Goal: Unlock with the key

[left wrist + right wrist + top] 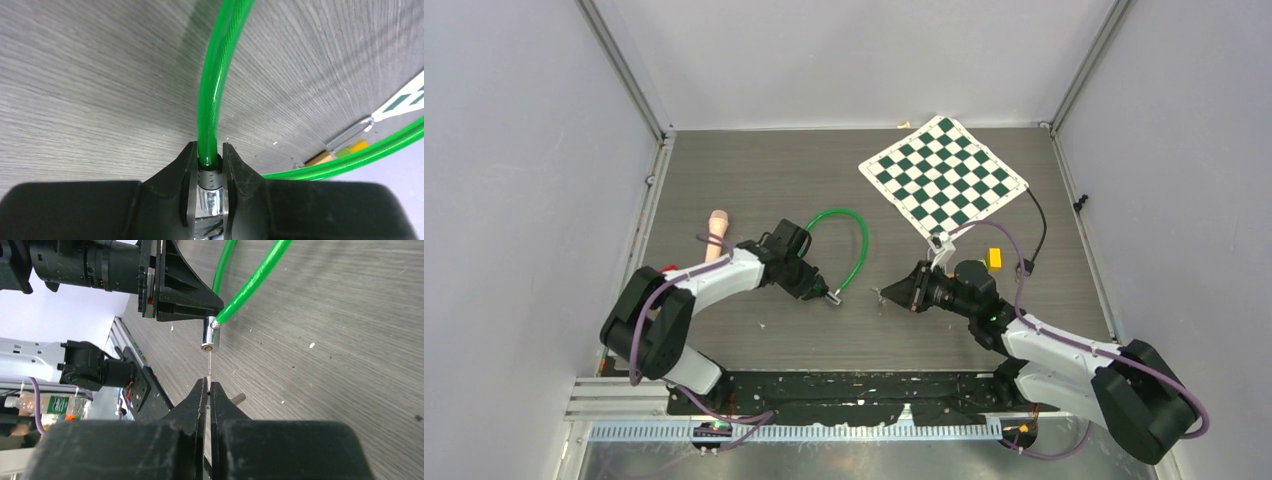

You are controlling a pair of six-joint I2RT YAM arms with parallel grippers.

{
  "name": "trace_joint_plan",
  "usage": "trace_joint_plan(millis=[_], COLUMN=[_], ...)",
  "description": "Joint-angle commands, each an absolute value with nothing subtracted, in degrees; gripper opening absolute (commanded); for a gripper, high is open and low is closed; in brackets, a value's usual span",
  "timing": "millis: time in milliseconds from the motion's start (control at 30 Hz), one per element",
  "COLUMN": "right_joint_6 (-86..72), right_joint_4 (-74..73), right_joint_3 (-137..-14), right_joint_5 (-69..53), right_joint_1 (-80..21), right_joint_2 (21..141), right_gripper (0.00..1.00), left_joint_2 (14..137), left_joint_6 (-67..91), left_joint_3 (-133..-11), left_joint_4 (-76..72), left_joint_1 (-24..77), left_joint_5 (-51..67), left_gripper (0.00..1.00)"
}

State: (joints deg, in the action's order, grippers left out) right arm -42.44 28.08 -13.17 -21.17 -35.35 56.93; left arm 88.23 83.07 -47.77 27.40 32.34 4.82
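Note:
A green cable lock lies looped on the grey table, and its silver cylinder hangs at the cable's end. My left gripper is shut on the lock's black collar and silver barrel where the green cable comes out. The right gripper is shut on the key, a thin blade pointing straight at the cylinder. The blade's tip is still short of the cylinder's lower face. In the top view the right gripper faces the left gripper a short way apart.
A green and white checkerboard lies at the back right, with a yellow block near my right arm. A beige peg-like object lies left of the left arm. A small metal pin rests beside the right fingers.

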Motion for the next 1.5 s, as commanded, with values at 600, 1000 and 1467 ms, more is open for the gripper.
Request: trace_joint_plan(millis=[600,1000,1467], right_joint_6=[-51.36,-51.94,-52.97], right_joint_4=[48.68,45.55,47.27], right_joint_3=[-19.43,-18.72,-18.19], right_joint_5=[-30.83,-25.56,-23.25], right_joint_1=[-38.32,-38.31,-38.29], right_joint_2=[77.69,76.72,77.05], right_gripper=[0.05,0.05,0.05], left_joint_2=[77.59,78.34,78.45], left_joint_6=[99.00,99.53,99.57], left_joint_3=[-33.02,-32.71,-32.72], left_joint_4=[-5.15,-6.64,-6.67], left_joint_1=[32.21,32.23,32.26], left_joint_5=[10.21,10.85,10.64], left_gripper=[0.00,0.00,0.00])
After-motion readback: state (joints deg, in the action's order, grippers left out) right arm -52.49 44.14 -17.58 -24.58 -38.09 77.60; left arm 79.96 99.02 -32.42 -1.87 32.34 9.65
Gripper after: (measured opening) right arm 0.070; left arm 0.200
